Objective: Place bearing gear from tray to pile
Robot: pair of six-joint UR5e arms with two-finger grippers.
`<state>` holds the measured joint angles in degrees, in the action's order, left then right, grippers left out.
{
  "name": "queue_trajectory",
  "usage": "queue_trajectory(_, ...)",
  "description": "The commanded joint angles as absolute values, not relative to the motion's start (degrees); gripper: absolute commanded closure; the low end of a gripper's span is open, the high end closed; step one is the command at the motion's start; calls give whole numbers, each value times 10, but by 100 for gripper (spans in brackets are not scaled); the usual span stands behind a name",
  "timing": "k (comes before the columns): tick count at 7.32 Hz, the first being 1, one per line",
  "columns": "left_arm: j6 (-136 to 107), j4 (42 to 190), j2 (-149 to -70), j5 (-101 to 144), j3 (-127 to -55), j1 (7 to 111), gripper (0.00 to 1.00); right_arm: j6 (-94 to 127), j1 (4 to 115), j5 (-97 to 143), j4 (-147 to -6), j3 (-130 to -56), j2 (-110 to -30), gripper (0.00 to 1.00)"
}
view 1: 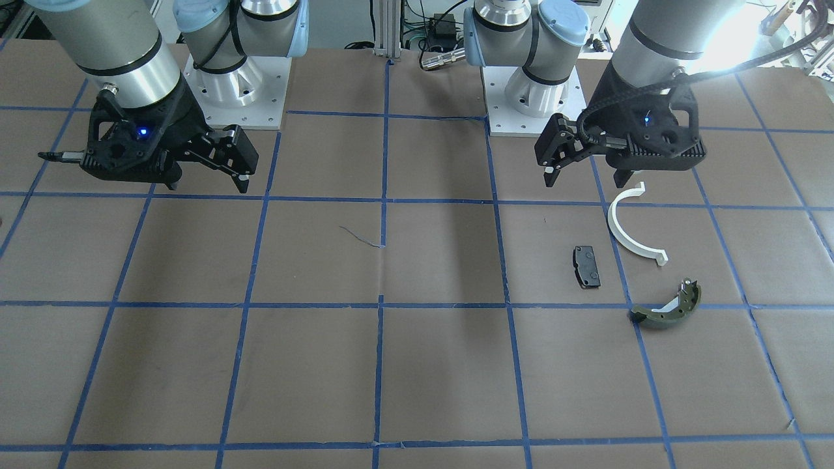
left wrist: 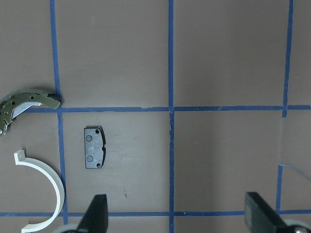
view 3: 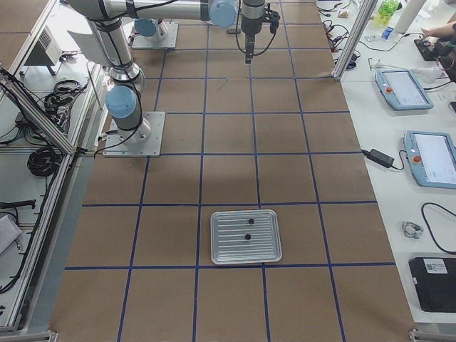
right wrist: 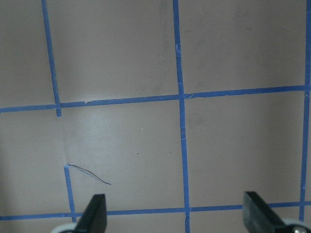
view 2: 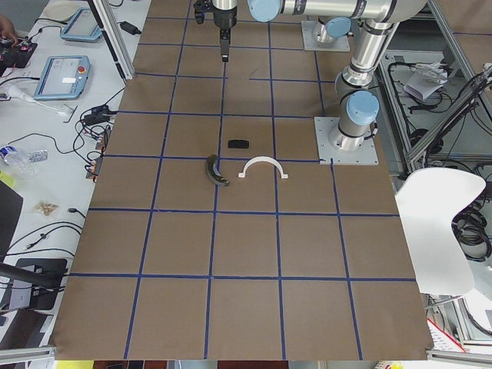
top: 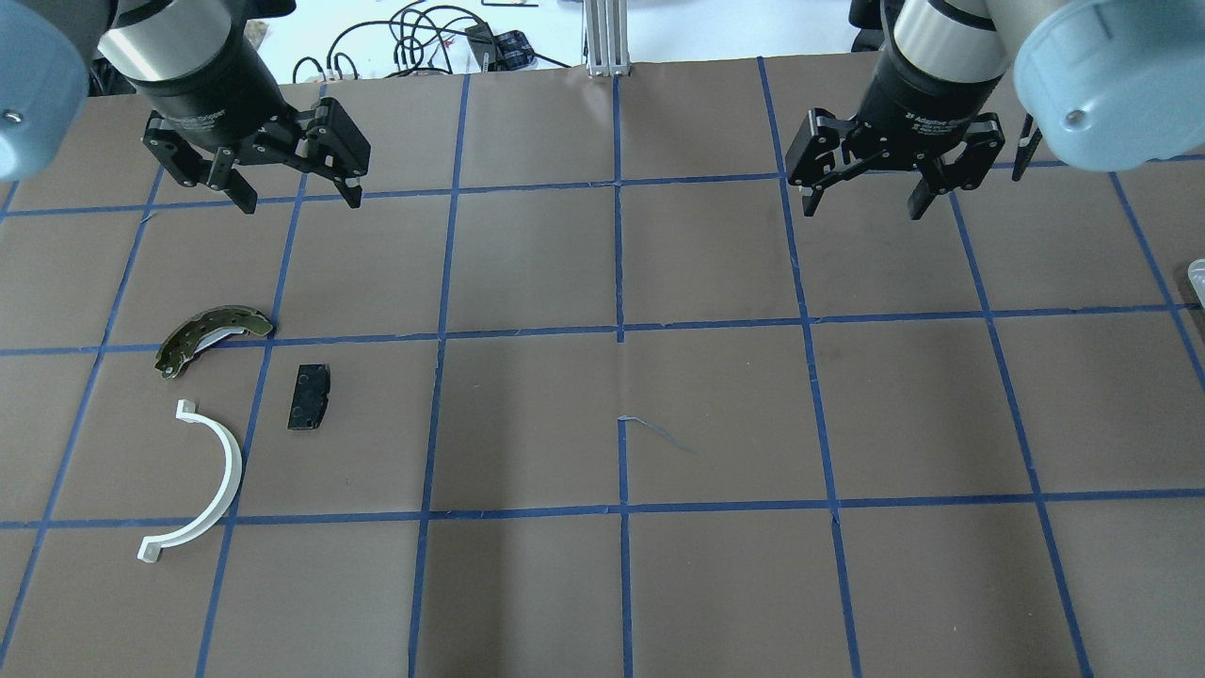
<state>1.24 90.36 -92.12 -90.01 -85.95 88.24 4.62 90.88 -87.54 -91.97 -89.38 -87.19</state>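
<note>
Zero done: bearing gear prob. among small dark bits (view 3: pixel 247 236) on tray (view 3: pixel 222 249); pile (view 1: pixel 586 266) (brake shoe (top: pixel 188 344), pad (top: pixel 310 396), half-ring (top: pixel 231 461)) waits; left claw (top: pixel 301 200), right claw (top: pixel 864 209) open, empty.

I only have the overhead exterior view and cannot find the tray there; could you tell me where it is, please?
Observer: A ribbed silver metal tray lies flat near the end of the table on the robot's right; only the exterior right view shows it whole.
Operator: Is anything on it?
Observer: Two small dark parts, too small to identify.
Operator: Is the right gripper near it?
Observer: No, the right gripper hangs well away, towards the table's middle.
</note>
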Motion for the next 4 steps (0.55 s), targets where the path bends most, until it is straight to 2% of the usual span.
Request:
queue_trajectory(1,12,904,-921,-900,-860,882,0,47,909,-878,-918,-894,-872,0)
queue_trajectory(4,13,904,-921,-901,-860,882,0,40,909,-867,-920,-906,-867,0)
